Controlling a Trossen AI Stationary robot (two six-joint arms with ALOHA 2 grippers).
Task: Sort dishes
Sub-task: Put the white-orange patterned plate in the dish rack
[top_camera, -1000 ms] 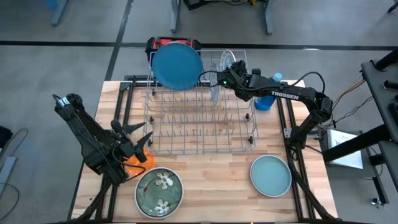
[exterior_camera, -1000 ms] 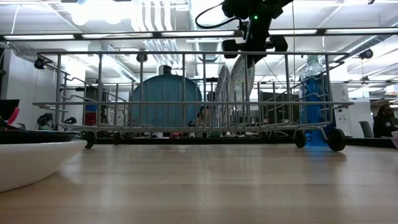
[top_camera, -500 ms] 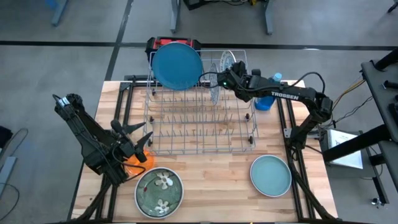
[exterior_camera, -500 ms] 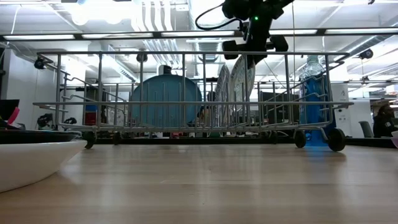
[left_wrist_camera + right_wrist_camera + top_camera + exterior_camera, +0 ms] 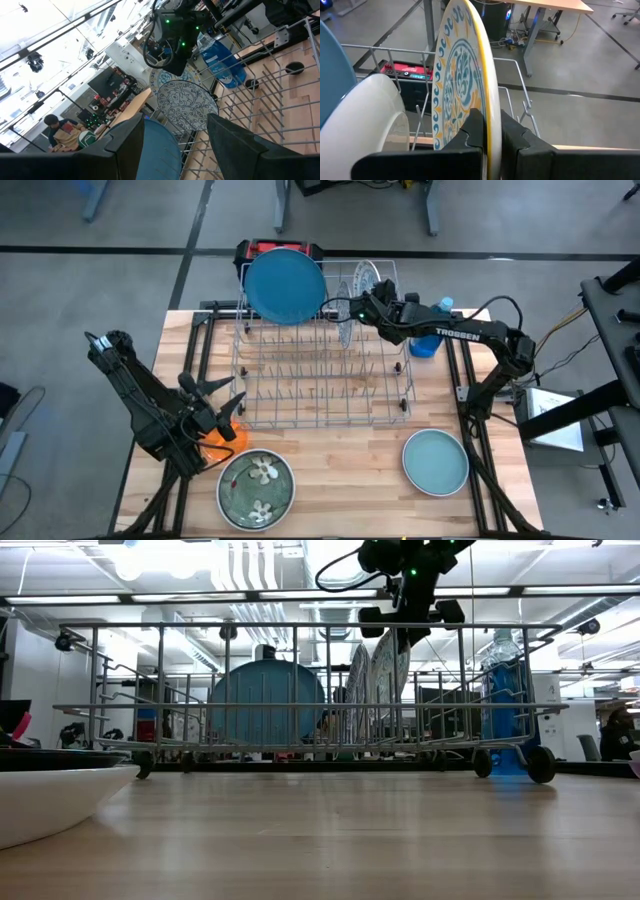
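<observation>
A wire rack (image 5: 325, 370) stands mid-table. A large blue plate (image 5: 285, 285) stands on edge at its far left, with a white plate (image 5: 375, 117) beside it. Next to that stands a patterned plate (image 5: 460, 90) with a yellow rim. My right gripper (image 5: 356, 307) is shut on this patterned plate, over the rack's far end. My left gripper (image 5: 228, 395) hangs open and level at the rack's near left corner, holding nothing. A small orange plate (image 5: 222, 436) lies below it. A green flowered plate (image 5: 256, 483) and a teal plate (image 5: 435, 460) lie flat near the front edge. My right gripper pinches the patterned plate's upper rim (image 5: 489, 107) between its two fingers, one on each face. The fingers come from the table's right, slanting down. The plate stands upright on edge among the rack's wires (image 5: 378, 680).
A blue bottle (image 5: 428, 340) stands just right of the rack's far corner. A white dish (image 5: 50, 802) shows close at the low view's left. Bare wood lies between the rack and the two flat plates at the front.
</observation>
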